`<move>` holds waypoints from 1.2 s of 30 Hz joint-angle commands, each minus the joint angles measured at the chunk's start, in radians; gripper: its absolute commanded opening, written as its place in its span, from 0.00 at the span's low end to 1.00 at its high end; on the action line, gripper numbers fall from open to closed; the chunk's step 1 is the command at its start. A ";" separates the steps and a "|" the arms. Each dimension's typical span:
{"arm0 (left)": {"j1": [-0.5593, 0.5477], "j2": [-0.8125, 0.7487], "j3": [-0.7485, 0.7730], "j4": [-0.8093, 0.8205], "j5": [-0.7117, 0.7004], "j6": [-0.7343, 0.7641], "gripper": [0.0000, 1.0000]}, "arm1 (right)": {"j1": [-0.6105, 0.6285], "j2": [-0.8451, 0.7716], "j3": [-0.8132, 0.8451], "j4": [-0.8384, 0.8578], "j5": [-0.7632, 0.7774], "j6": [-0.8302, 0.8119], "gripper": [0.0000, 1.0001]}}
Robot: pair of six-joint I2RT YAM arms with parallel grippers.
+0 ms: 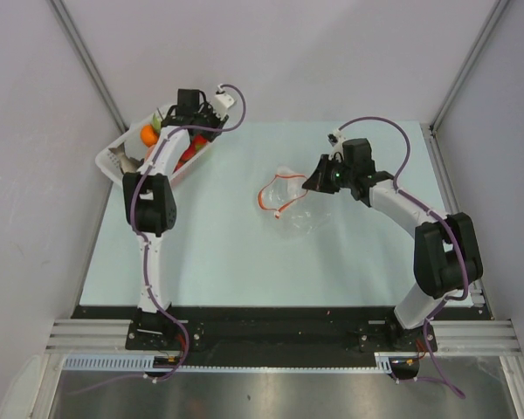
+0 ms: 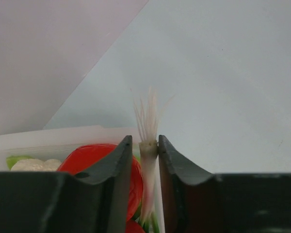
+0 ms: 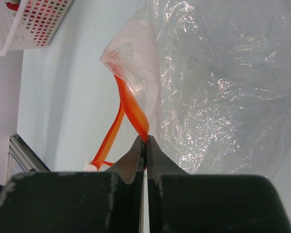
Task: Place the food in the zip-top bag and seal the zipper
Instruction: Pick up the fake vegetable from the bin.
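Grey walls (image 1: 314,52) close in a pale blue-green table (image 1: 227,253), with a white slatted basket (image 1: 122,157) at its far left corner. My left gripper (image 1: 196,112) hangs over that basket, where an orange (image 1: 148,134) and something red lie among the toy foods. Through the left wrist camera my fingers (image 2: 182,167) stand on either side of a pale stalk (image 2: 148,165) topped with thin whitish bristles. One finger lies against it and the other sits just beside it with a sliver of gap, so I cannot tell whether I truly have hold of it. A red tomato (image 2: 92,155) lies just behind, and a white cauliflower (image 2: 36,165) lies to its left in that view. My right gripper (image 3: 146,141) is pinched tight on the red-orange zipper (image 3: 131,109), fingertips meeting on the strip. The zip-top bag (image 1: 295,208) stands open near the middle of the table, well apart from the basket. Its clear plastic spreads off to the right of my fingers, and the strip loops away to the left.
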 commanded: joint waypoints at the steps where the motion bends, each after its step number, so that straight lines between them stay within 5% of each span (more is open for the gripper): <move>1: 0.005 -0.048 0.036 0.018 0.037 -0.009 0.27 | -0.004 0.001 0.047 0.033 -0.007 -0.001 0.00; 13: 0.085 -0.235 -0.114 0.049 0.049 -0.116 0.06 | -0.003 0.002 0.047 0.039 -0.015 -0.005 0.00; 36: 0.125 -0.398 -0.100 0.245 0.009 -0.299 0.00 | 0.011 -0.016 0.047 0.035 -0.042 0.004 0.00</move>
